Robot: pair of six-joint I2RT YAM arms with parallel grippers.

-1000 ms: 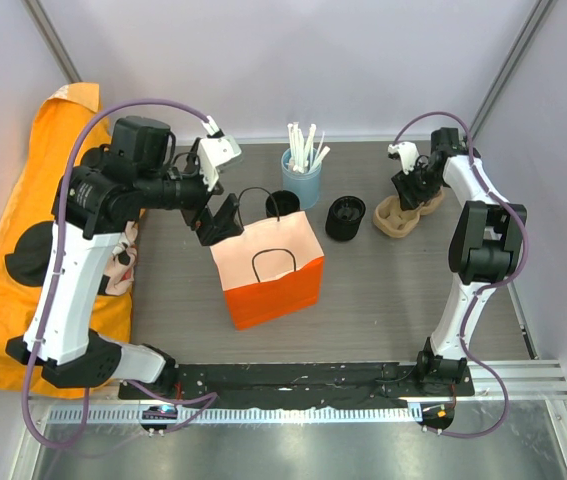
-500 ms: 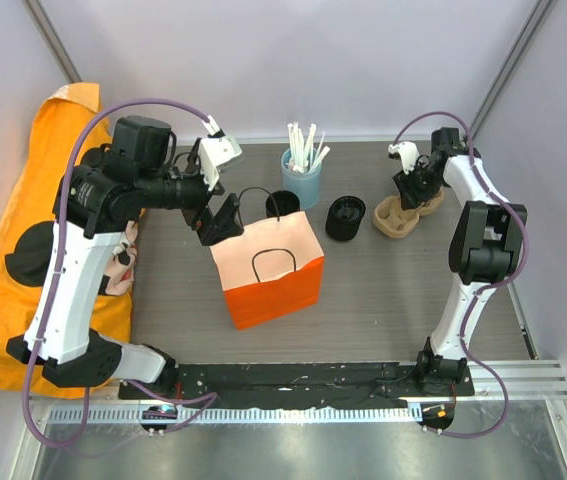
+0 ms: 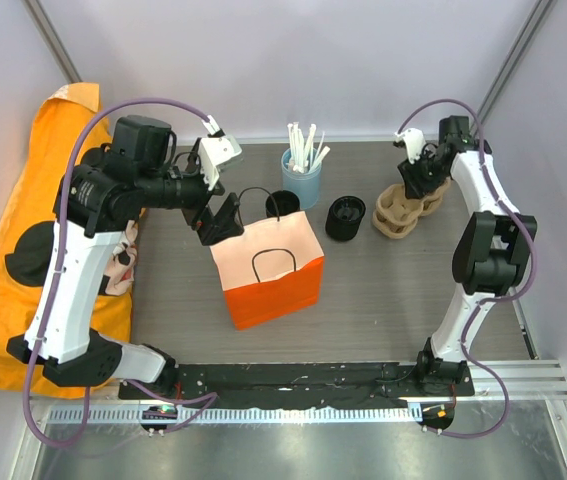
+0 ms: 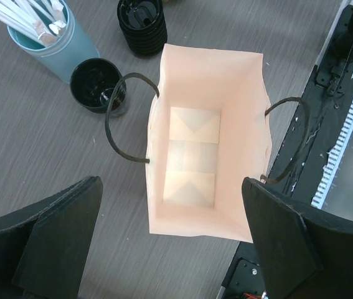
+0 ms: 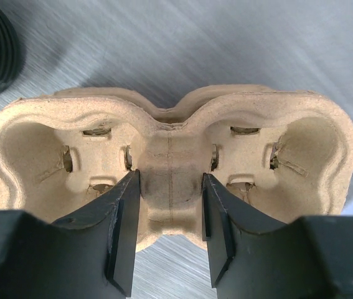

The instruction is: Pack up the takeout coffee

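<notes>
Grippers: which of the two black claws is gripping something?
The right gripper, pinching the middle rib of the brown moulded-pulp cup carrier; the left gripper hangs wide open, empty, above the orange paper bag.

Right gripper (image 3: 420, 182) holds the cup carrier (image 3: 397, 214) near the lid stack (image 3: 345, 218).

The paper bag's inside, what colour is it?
Pale peach. The paper bag shows it best in the left wrist view, which looks straight down into it.

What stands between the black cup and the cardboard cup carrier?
A stack of black lids stands between black cup and cup carrier, in the top external view.
</notes>
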